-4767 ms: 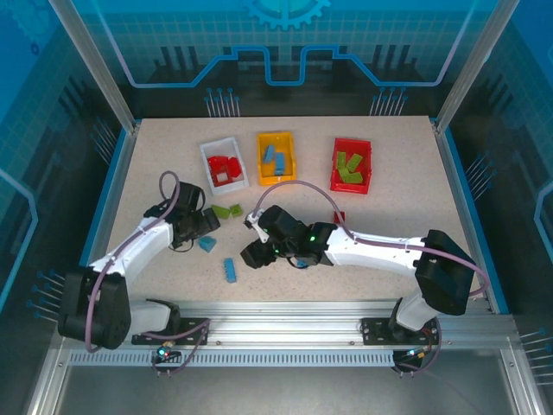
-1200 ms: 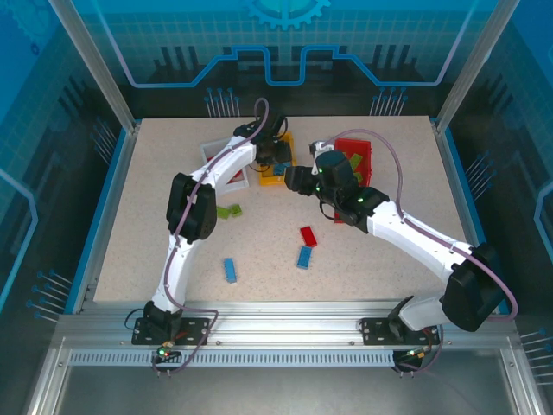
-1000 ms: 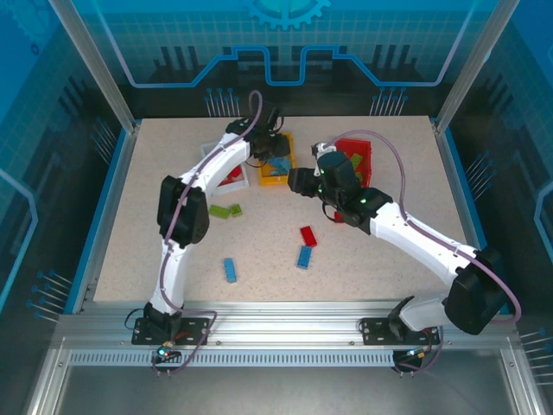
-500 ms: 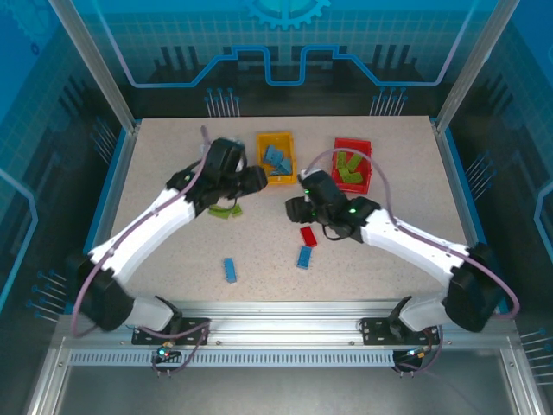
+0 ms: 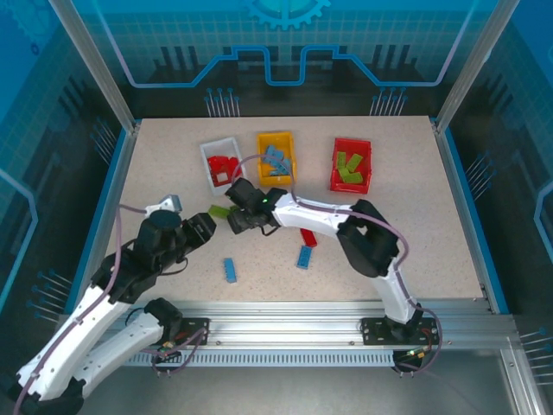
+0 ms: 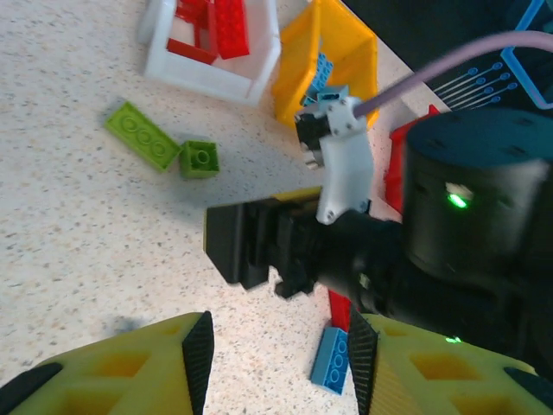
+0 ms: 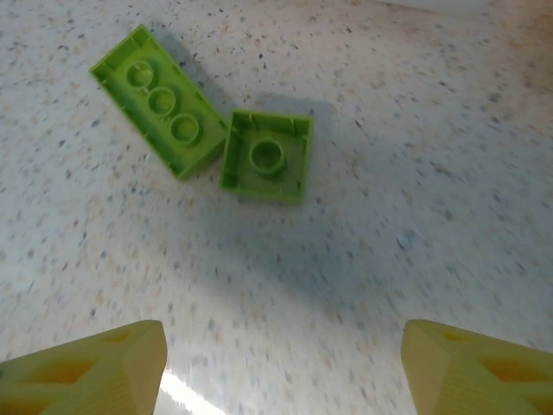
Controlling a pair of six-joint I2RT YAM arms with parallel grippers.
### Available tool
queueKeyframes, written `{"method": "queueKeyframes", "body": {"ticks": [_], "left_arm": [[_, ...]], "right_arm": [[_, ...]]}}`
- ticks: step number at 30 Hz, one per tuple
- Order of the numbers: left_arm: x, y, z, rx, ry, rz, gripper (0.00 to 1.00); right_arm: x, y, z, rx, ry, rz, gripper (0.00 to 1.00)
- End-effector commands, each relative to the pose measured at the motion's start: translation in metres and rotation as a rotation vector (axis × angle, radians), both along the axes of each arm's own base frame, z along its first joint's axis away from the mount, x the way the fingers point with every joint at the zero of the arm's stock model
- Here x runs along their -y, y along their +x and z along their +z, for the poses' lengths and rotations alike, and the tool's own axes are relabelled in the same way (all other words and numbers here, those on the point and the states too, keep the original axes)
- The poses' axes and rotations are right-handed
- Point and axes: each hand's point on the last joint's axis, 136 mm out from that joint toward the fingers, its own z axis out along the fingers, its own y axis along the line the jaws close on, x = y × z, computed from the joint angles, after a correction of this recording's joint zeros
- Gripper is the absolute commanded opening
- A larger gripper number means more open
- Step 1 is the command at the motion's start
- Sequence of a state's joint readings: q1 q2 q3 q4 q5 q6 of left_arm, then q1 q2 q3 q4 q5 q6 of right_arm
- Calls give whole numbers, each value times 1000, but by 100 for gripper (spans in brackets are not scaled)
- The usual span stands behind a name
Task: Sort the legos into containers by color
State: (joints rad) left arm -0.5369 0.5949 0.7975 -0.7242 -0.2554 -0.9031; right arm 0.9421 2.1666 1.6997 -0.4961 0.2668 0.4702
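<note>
The speckled beige tabletop (image 5: 406, 251) carries three small open plastic bins near its far edge. A white bin (image 5: 207, 169) holds red bricks, a yellow-orange bin (image 5: 260, 160) blue ones, and a red bin (image 5: 350, 188) green ones. The left gripper (image 6: 276, 367) hovers near the left edge, its yellow fingers apart and empty. The right gripper (image 7: 281, 380), fingers spread wide, hangs over a long lime green brick (image 7: 160, 102) and a small square lime green brick (image 7: 265, 156), which lie just beside each other left of centre. Toward the near edge lie a red brick (image 5: 308, 238) and two blue bricks (image 5: 229, 270).
</note>
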Motion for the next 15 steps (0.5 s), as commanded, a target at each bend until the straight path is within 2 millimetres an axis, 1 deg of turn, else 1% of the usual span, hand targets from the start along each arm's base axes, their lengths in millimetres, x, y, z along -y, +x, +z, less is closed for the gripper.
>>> {"method": "queueKeyframes", "body": {"ticks": [1, 3, 4, 5, 8, 13, 15], "left_arm": [[-14, -11, -14, -41, 32, 45, 48], [-15, -13, -14, -45, 37, 42, 48], [-14, -13, -14, -45, 36, 39, 48], [-14, -13, -13, -46, 38, 38, 48], [-13, -11, -12, -38, 35, 35, 48], [-9, -9, -14, -48, 34, 22, 48], [-8, -9, -14, -50, 34, 19, 48]], "right_arm": [[-6, 9, -11, -11, -57, -16, 73], [-9, 15, -17, -10, -81, -25, 72], [-9, 18, -16, -3, -88, -34, 72], [-7, 20, -31, -20, -116, -46, 71], [-9, 27, -40, -33, -117, -61, 68], [-18, 37, -44, -30, -100, -54, 59], [-20, 41, -44, -26, -97, -58, 57]]}}
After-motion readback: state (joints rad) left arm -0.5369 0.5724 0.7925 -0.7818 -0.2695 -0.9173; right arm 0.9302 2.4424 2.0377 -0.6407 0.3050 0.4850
